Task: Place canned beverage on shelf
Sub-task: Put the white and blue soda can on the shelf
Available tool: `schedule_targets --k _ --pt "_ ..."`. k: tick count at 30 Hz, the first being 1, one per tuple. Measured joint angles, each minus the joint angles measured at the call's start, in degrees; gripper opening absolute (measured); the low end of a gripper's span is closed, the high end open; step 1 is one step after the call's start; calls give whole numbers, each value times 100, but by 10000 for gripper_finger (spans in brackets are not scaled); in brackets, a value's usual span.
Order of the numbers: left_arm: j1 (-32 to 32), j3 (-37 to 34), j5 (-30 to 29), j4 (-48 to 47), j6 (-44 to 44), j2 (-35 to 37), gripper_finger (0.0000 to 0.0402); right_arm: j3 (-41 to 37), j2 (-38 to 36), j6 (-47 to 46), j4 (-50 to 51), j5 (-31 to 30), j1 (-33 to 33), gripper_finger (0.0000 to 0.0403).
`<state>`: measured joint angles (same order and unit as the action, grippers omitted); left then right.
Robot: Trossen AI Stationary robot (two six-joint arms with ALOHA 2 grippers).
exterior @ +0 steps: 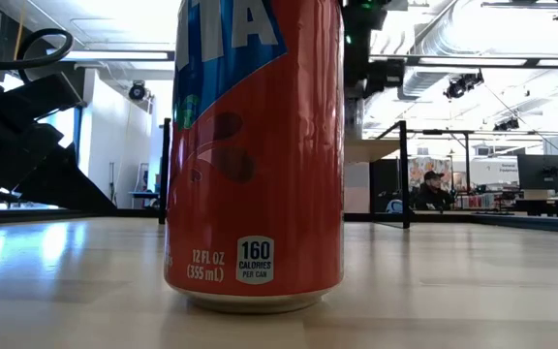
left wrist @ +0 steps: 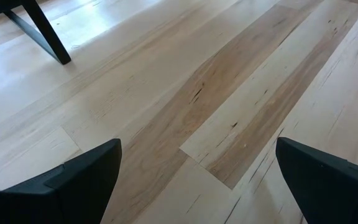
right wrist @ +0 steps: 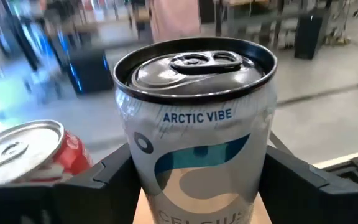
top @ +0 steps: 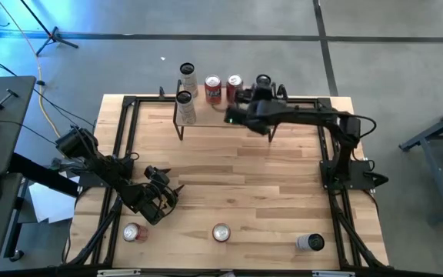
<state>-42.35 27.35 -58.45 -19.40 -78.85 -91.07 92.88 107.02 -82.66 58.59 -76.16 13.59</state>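
High view: we see the pale plank table (top: 237, 177) with black rails on a grey concrete floor. The shelf (top: 206, 115), a low light-wood riser on thin black legs, stands at the far edge. The right claw (top: 261, 86) reaches over its far right end and grips a slim silver can with a black rim (top: 263, 80). Two red cans (top: 213, 89) stand just beside it on the shelf, and two black-topped cans (top: 184, 105) farther left. The left claw (top: 162, 192) rests low near the near-left corner, fingers spread wide with nothing between them. Three more cans stand along the near edge: a red one (top: 132, 232), a middle one (top: 221, 231) and a white one (top: 311, 243).

Low view: a red and blue can (exterior: 255, 155) fills the frame, upright on the table; behind it an open workshop with ceiling lights and a seated person (exterior: 432, 190).

Left wrist view: bare planks and one black leg (left wrist: 42, 28).

Right wrist view: the silver can (right wrist: 194, 124), lettered ARCTIC VIBE, sits upright between the dark fingers (right wrist: 114, 180); a red can (right wrist: 30, 158) is beside it.
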Motion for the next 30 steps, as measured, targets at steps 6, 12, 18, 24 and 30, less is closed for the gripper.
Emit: schedule_targets --k 6,12,18,24,30 --pt "0 0 0 0 0 2 400 -901 2 -1647 -61 -1257 -304 252" --pt "0 0 2 2 0 2 400 -1063 -15 -2137 412 -1418 -360 252" --pt "-1 0 0 2 0 0 400 -542 -68 -1870 1188 -1314 -357 252" --pt "0 0 0 2 0 0 400 -217 -66 -1758 1386 -938 -367 252" --pt "-2 0 2 4 0 1 400 -190 -63 -1386 1313 -655 -301 252"
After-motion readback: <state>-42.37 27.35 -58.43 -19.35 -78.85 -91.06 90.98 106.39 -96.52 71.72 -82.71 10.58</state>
